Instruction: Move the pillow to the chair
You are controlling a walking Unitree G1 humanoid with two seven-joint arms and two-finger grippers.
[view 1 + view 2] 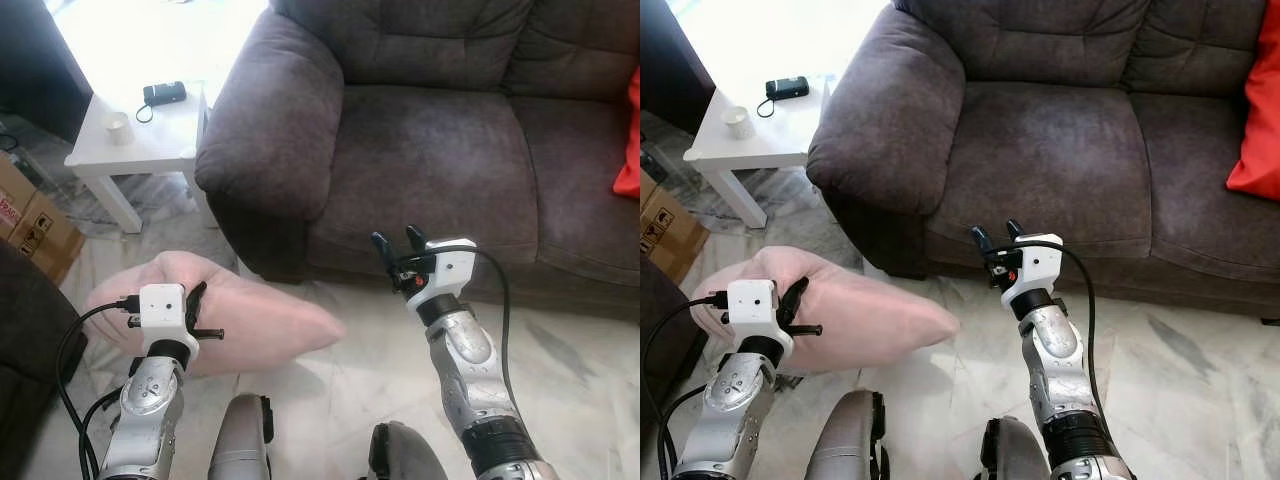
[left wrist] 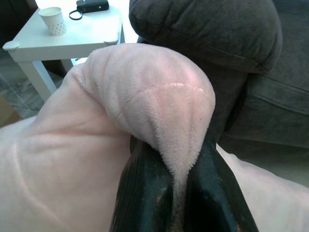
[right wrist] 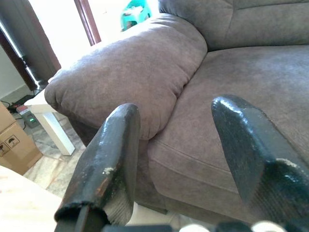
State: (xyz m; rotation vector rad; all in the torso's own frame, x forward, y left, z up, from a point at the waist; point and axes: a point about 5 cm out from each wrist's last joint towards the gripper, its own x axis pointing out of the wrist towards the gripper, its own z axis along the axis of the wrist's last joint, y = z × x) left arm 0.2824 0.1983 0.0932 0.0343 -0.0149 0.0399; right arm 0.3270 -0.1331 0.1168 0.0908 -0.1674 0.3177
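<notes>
Progress: we judge pickup done — left pincer [image 2: 176,193] pinches a fold of the pink pillow [image 1: 250,315], held low over the floor beside the sofa [image 1: 430,150] arm; carry and placement remain | Right pincer [image 3: 183,159]: spread wide, empty, facing the sofa seat | Unclear: the chair — we cannot identify it.

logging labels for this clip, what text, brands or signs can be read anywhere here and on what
No text can be read with confidence.
Cardboard box: red print and small black handling symbols, too small and blurred to read.
Paper cup on the white side table: small dots, no words.
Black device on that table: no legible marking.
Pink pillow, held by the left gripper: no label showing.
</notes>
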